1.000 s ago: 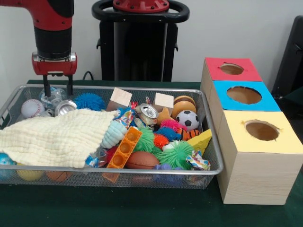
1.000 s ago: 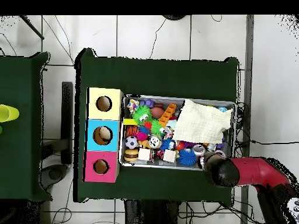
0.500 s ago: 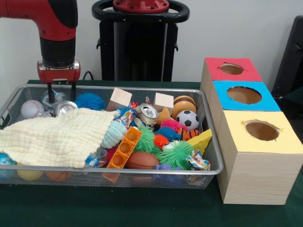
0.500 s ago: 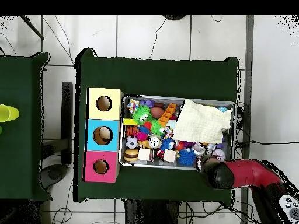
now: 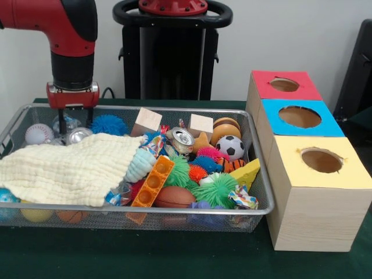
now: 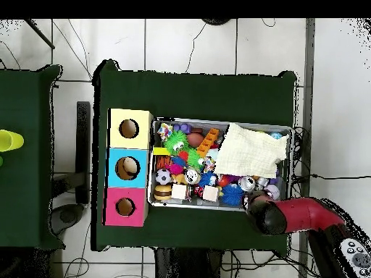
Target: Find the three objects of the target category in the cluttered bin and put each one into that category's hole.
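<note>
**One tool low over the bin's far left corner**

One red and black arm comes down at the left of the front view, and its tool (image 5: 75,121) hangs with two thin dark fingers (image 5: 61,122) spread apart, their tips dipped just inside the far rim of the wire bin (image 5: 258,174). Between and just behind the fingers sits something clear and crinkled with a touch of blue, probably a plastic water bottle (image 5: 68,122), though the mesh and the fingers hide too much of it to be sure; the fingers do not visibly pinch it. To the left of it lies a baseball (image 5: 39,133), and just in front a silver can (image 5: 78,135) rests against the edge of a pale yellow cloth (image 5: 67,170) that covers the bin's left half.

Further right, a blue spiky ball (image 5: 108,124) lies near the far wall, then two pale wooden blocks (image 5: 147,121), a second can (image 5: 182,138) lying on its side, an orange brick (image 5: 153,181), a brown football (image 5: 174,196), green spiky balls (image 5: 219,189) and a small soccer ball (image 5: 231,147).

Right of the bin, on the green table (image 5: 174,256), three wooden boxes stand in a row touching one another: yellow-topped nearest, blue-topped in the middle, and the red-topped box (image 5: 283,86) farthest back. Its round hole (image 5: 284,85) is well apart from the tool, at the opposite end of the bin.
</note>
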